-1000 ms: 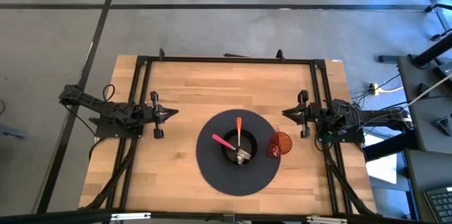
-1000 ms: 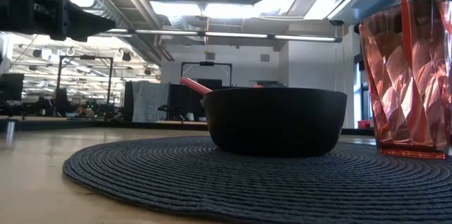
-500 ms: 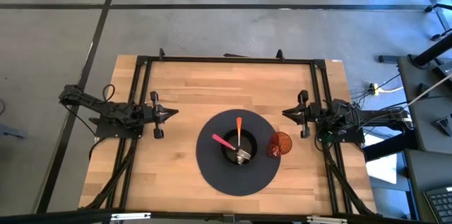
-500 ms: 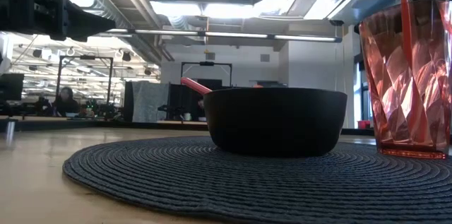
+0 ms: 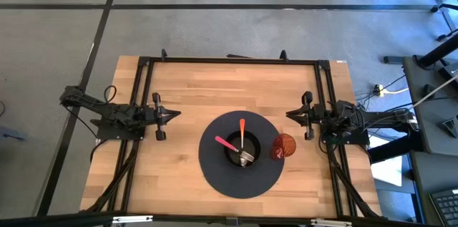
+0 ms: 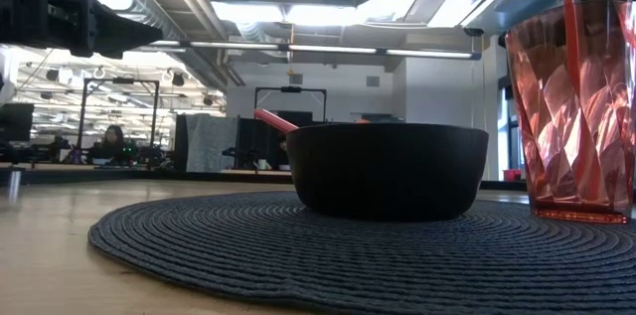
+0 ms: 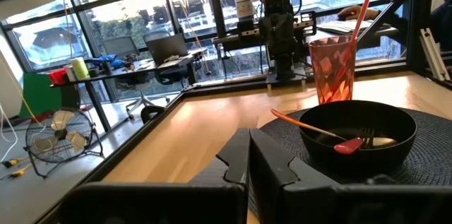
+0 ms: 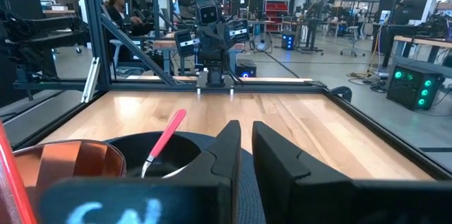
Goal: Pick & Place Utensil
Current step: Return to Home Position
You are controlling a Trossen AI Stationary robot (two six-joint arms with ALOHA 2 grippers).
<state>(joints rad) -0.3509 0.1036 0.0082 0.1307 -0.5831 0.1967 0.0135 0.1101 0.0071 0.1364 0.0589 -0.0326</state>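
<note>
A black bowl (image 5: 242,154) stands on a round dark woven mat (image 5: 215,173) in the near middle of the table. In it lean a pink-handled fork and an orange-handled spoon. A red faceted tumbler (image 5: 283,146) with a red straw (image 7: 365,1) stands on the mat's right edge. My left gripper (image 5: 177,114) hovers shut to the left of the mat. My right gripper (image 5: 289,115) hovers slightly open just beyond the tumbler. Both point at the table's middle and hold nothing.
A black frame rail (image 5: 229,60) runs along the table's far and side edges. Bare wood (image 5: 229,87) lies between the mat and the far rail, and also left of the mat. People sit at desks in the room beyond the table.
</note>
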